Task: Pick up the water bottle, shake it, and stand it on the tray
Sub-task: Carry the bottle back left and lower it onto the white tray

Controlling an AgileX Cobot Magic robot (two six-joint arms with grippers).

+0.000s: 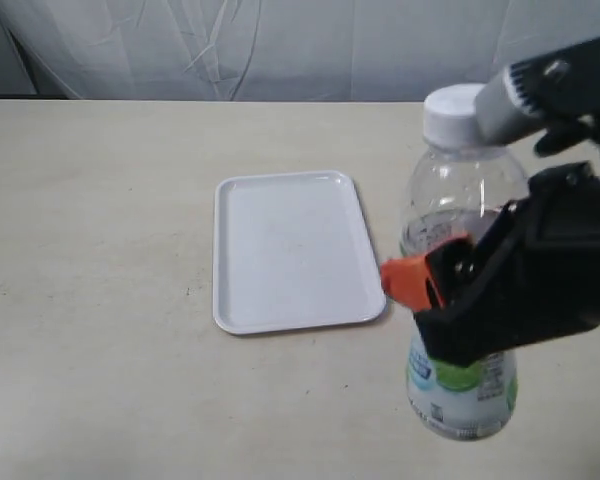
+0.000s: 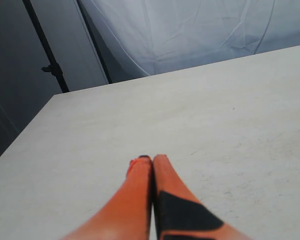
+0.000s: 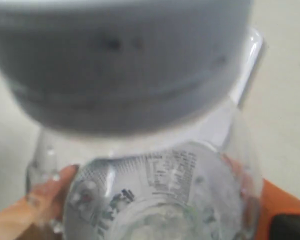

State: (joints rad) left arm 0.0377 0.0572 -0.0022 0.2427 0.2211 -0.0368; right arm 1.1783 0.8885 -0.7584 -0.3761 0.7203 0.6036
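Observation:
The water bottle [image 1: 460, 200] is held upright in the air at the right of the exterior view, clear with a white cap and a green-and-white label. My right gripper [image 1: 450, 285] is shut on its middle, one orange fingertip [image 1: 408, 280] showing at the side. The right wrist view looks down past the blurred white cap onto the water bottle [image 3: 160, 195], with orange fingers [image 3: 45, 192] pressed on both sides. The white tray [image 1: 290, 250] lies flat on the table to the bottle's left. My left gripper [image 2: 151, 160] is shut with nothing in it, well above bare table.
The beige table [image 1: 90, 300] spreads around the tray. A white cloth backdrop [image 1: 280, 45] hangs behind the far edge. In the left wrist view a dark pole [image 2: 47, 50] stands beyond the table's corner.

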